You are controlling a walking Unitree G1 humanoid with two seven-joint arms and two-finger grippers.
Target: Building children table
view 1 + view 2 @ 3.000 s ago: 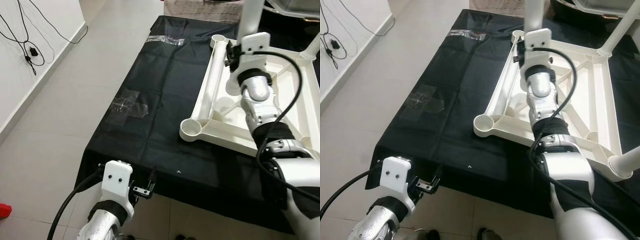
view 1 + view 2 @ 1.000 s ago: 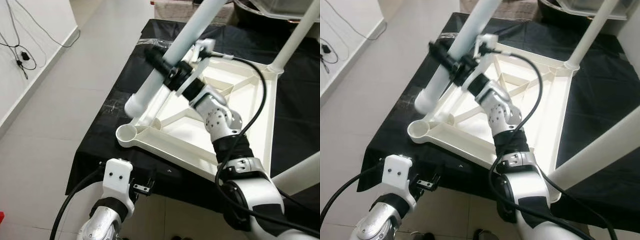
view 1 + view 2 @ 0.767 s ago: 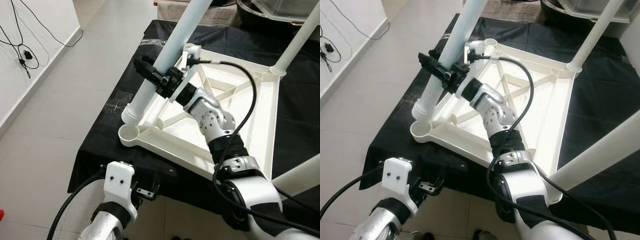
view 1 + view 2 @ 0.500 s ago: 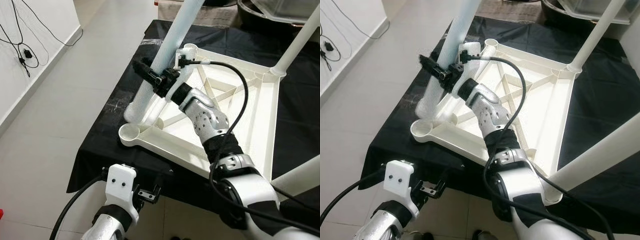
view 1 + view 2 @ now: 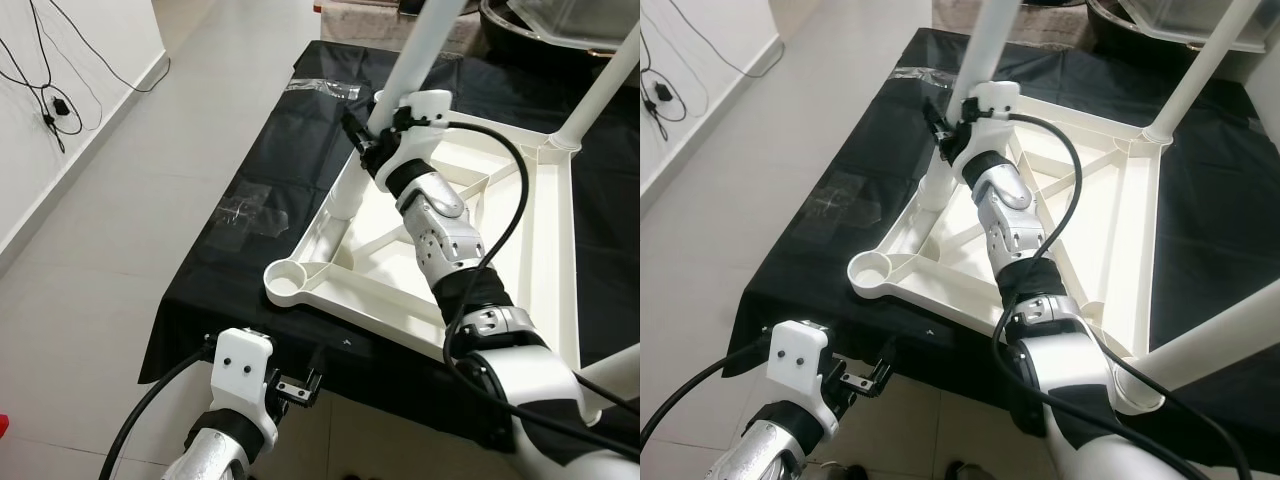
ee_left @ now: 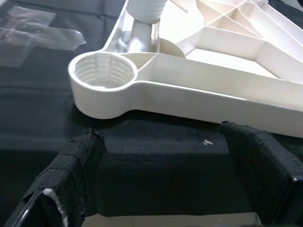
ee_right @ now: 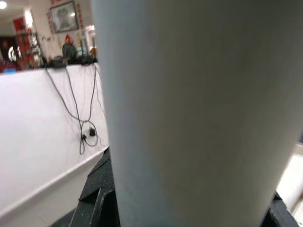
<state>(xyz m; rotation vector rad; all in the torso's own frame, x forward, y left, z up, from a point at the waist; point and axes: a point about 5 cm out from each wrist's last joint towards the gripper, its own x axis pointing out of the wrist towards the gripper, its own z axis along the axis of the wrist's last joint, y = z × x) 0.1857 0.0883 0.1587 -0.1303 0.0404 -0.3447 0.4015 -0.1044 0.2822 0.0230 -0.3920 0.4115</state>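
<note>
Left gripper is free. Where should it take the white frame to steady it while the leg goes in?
Probably the near rail, beside the empty threaded socket. Come from the robot's side over the cloth edge, where the left gripper hangs open. The rail is a straight upright wall, thin enough to pinch; the socket is round and wide.

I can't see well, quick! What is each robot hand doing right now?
Left gripper: open, holding nothing, low by the black cloth's edge.
Right gripper: shut on the white table leg.

White table frame [image 5: 520,250] and leg [image 5: 425,45] on black cloth [image 5: 290,190], pale grey floor [image 5: 120,200].
</note>
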